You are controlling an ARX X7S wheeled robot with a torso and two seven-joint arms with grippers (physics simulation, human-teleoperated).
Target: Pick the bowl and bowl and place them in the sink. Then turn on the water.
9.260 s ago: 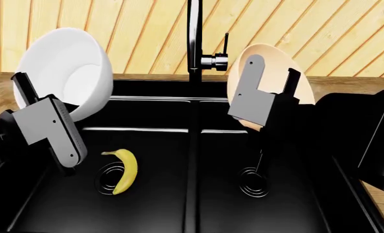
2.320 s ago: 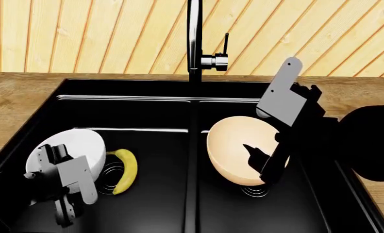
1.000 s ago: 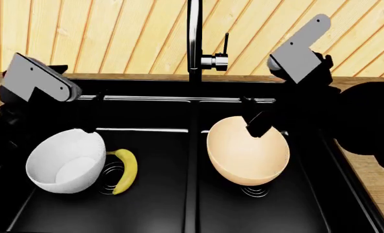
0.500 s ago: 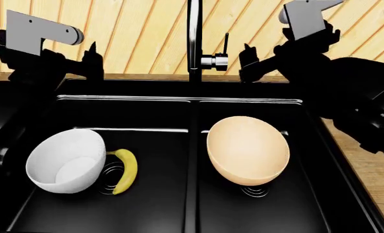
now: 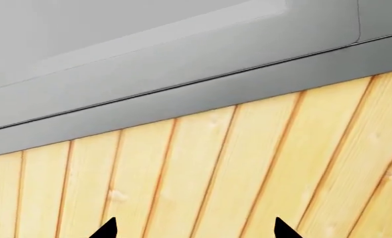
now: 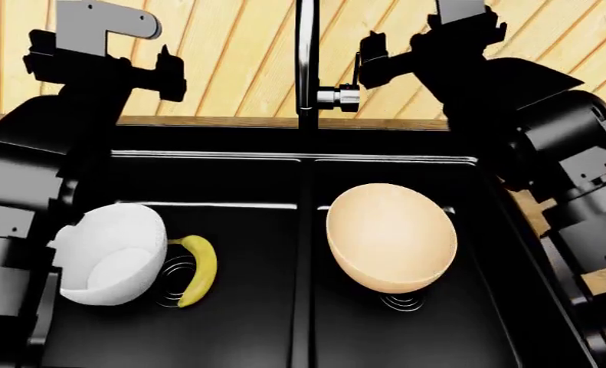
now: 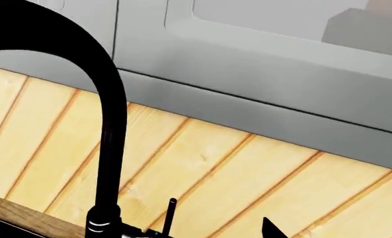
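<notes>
Head view shows the black double-basin sink [image 6: 303, 165] set into a wooden worktop [image 6: 37, 142], with a slatted wooden wall [image 6: 231, 54] behind it. One bowl lies in each basin, both free of the arms. The white bowl [image 6: 113, 261] is glossy, deep and round; it sits in the left basin, tipped so its opening faces up and toward the camera, just beside a yellow banana [image 6: 198, 270] that lies over the ringed drain. The peach-tan bowl [image 6: 391, 238] is smooth and matte, of similar size, tilted in the right basin over its drain. The tall dark faucet [image 6: 307, 61] rises behind the centre divider, with a thin lever [image 6: 357, 67] standing at its right. The left gripper [image 6: 170, 73] is raised above the back left corner of the sink, holding nothing; in the left wrist view its two dark fingertips [image 5: 106, 229] stand wide apart against the wall. The right gripper [image 6: 369, 57] is raised close beside the faucet lever; only one tip shows in the right wrist view, so whether its jaws are wide or narrow cannot be told.
</notes>
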